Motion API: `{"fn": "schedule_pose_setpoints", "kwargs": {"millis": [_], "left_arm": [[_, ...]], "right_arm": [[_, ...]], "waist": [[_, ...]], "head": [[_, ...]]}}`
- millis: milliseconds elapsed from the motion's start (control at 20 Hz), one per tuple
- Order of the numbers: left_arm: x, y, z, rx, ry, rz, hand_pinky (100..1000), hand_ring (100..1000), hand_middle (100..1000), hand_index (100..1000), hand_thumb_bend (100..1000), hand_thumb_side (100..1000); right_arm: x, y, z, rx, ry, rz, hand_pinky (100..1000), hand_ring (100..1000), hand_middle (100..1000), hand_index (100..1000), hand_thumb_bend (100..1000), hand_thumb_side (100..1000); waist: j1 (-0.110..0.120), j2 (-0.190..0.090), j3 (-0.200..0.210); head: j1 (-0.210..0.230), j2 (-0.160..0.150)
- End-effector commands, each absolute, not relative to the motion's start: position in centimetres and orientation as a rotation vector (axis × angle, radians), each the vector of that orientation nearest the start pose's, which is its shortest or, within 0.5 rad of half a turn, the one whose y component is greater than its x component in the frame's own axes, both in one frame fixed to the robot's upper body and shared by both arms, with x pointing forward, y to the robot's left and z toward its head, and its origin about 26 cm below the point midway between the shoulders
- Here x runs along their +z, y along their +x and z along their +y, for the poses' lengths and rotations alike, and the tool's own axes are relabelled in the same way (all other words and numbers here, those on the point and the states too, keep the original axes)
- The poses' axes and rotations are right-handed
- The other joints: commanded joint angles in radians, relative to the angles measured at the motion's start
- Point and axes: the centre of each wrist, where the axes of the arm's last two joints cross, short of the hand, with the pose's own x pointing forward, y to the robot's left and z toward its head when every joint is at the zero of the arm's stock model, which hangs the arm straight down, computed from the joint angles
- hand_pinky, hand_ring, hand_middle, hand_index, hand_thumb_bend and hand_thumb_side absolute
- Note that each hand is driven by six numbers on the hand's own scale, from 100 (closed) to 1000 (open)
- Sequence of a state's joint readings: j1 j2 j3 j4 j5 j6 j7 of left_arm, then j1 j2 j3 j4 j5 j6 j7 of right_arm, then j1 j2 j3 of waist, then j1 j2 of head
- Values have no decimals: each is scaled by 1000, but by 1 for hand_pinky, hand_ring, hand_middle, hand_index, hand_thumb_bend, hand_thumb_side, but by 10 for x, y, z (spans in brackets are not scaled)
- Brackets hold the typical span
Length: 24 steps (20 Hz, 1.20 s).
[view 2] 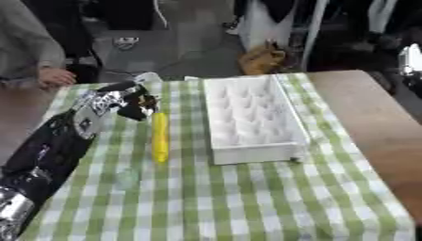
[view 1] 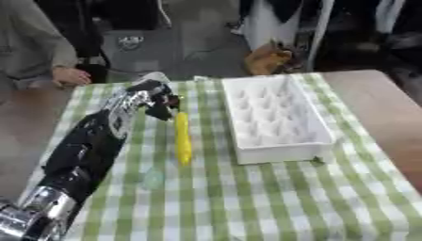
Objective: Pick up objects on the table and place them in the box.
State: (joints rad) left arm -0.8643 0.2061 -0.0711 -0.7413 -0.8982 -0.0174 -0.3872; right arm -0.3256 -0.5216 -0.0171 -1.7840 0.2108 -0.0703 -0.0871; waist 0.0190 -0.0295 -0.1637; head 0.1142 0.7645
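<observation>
My left hand (view 1: 157,101): glossy black plastic with shiny silver metal. Yellow object (view 1: 182,139): smooth, slight sheen. White box (view 1: 276,120) beside it: matt plastic. Checked cloth (view 1: 247,197) under the box: soft, matt. Surface (view 1: 387,108) beyond: bare wood.

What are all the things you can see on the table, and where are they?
Yellow object: one, yellow, long and thin, upright just left of the box, top end by the left hand.
Box: one, white, open, bumpy inside, nothing in it, right of middle.
Tablecloth: one, green and white checks, covering most of the table.
Table: one, brown, bare strip on the right.
Left hand: one, black and silver, fingers curled at the top end of the yellow object; whether it grips it cannot be told.
Right hand: not in view.
</observation>
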Motion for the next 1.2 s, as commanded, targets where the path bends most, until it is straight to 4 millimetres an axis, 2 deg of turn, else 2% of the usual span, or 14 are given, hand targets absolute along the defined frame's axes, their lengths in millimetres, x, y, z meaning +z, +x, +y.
{"fn": "schedule_pose_setpoints", "kwargs": {"millis": [50, 450, 500, 550, 1200], "left_arm": [[104, 479, 208, -1317, 557, -1265, 541, 289, 100, 188, 100, 260], [106, 479, 180, -1329, 503, -1326, 538, 288, 100, 188, 100, 261], [106, 479, 176, -1330, 494, -1334, 537, 288, 100, 188, 100, 286], [106, 478, 171, -1335, 488, -1342, 537, 289, 100, 188, 100, 261], [111, 473, 124, -1460, 486, -1404, 543, 295, 100, 193, 100, 261]], "right_arm": [[194, 331, -315, 566, -638, -2162, 723, 760, 778, 952, 186, 467], [195, 331, -313, 568, -624, -2169, 723, 761, 778, 953, 184, 466], [195, 331, -313, 568, -623, -2169, 724, 761, 778, 953, 177, 471], [195, 332, -312, 569, -620, -2171, 724, 761, 778, 953, 182, 466], [197, 333, -307, 581, -595, -2185, 725, 762, 779, 953, 180, 465]], "waist": [[-11, -6, -5], [-18, -4, -26], [-18, -3, -28], [-19, -3, -32], [-17, -4, -69]], "head": [[4, -7], [12, -16], [13, -17], [16, -17], [33, -28]]}}
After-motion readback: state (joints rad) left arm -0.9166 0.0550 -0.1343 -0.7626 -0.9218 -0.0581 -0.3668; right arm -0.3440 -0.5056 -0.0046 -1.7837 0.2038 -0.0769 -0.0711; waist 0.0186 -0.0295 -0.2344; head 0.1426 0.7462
